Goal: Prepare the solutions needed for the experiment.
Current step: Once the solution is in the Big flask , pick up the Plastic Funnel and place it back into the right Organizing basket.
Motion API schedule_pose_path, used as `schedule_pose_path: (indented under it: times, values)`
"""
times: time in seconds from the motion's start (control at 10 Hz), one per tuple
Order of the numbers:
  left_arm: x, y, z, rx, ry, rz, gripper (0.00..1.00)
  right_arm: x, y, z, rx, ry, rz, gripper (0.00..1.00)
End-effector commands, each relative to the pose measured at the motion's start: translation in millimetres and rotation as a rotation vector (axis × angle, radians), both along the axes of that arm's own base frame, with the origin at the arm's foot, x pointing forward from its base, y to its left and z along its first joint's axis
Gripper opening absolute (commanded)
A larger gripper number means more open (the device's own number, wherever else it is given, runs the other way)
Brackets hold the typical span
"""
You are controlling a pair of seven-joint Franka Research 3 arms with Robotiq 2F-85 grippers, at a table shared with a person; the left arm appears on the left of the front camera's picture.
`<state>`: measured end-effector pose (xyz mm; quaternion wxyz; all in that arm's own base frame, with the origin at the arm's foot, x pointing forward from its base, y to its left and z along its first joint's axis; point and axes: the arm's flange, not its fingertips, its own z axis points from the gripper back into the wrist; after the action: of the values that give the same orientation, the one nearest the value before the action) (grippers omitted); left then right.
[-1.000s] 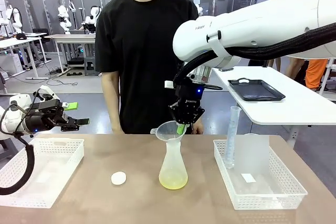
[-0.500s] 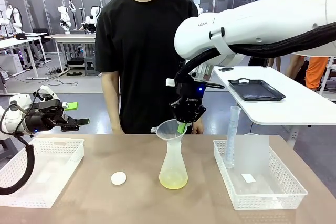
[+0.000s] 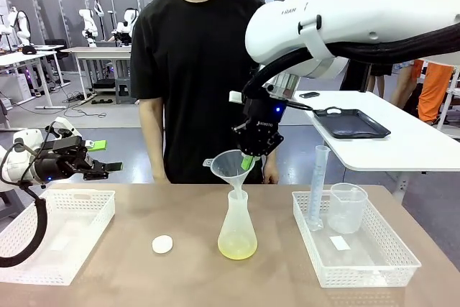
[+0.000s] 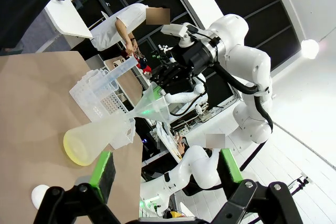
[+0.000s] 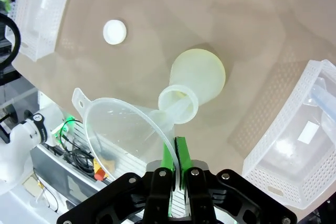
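While the left arm waits at the left edge of the surface [image 3: 180, 282], we see its tool [image 3: 108, 156] spread wide with nothing between the green pads. It hangs above the far rim of the left basket [image 3: 86, 213] and is aimed toward the middle. Right of that basket, a small white disc [image 3: 163, 244] lies flat on the bare surface.

At the centre stands the conical flask [image 3: 237, 224], upright, with its long axis vertical and its mouth pointing straight up. The solution [image 3: 237, 251] is a shallow pale yellow-green layer across the flask's wide bottom. Above the neck is a clear funnel [image 3: 230, 165], bowl up and stem pointing down at the flask mouth, leaning slightly. From the right wrist view, we cannot quite tell whether the stem tip sits inside the mouth or just over it.

The right tool [image 3: 251, 159] comes down from above and pinches the funnel's rim, pads pressed together on the thin wall. A person in a black shirt [image 3: 194, 70] stands behind, at the far side.

Farther right, the right basket [image 3: 366, 275] holds a tall graduated cylinder [image 3: 318, 185], leaning a little, and a clear beaker [image 3: 347, 208] just beside it.
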<state>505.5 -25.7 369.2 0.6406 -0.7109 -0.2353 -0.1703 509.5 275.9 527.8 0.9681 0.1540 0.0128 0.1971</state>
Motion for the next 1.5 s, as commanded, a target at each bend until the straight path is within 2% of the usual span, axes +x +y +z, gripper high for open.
schedule_pose_path:
  times: [0.0, 0.3, 0.7, 1.4]
  values:
    - [-2, -1, 0, 0.022, -0.005, -0.001, 1.00, -20, -7, 8, 0.030, -0.048, 0.022, 0.00]
    - [-2, -1, 0, 0.022, -0.005, -0.001, 1.00, -31, -8, 27, 0.013, -0.094, 0.032, 0.00]
    - [-2, -1, 0, 0.022, -0.005, -0.001, 1.00, -34, -19, 42, 0.087, -0.165, 0.045, 0.00]
    - [-2, -1, 0, 0.022, -0.005, -0.001, 1.00, -46, -43, 48, 0.127, -0.176, 0.020, 0.00]
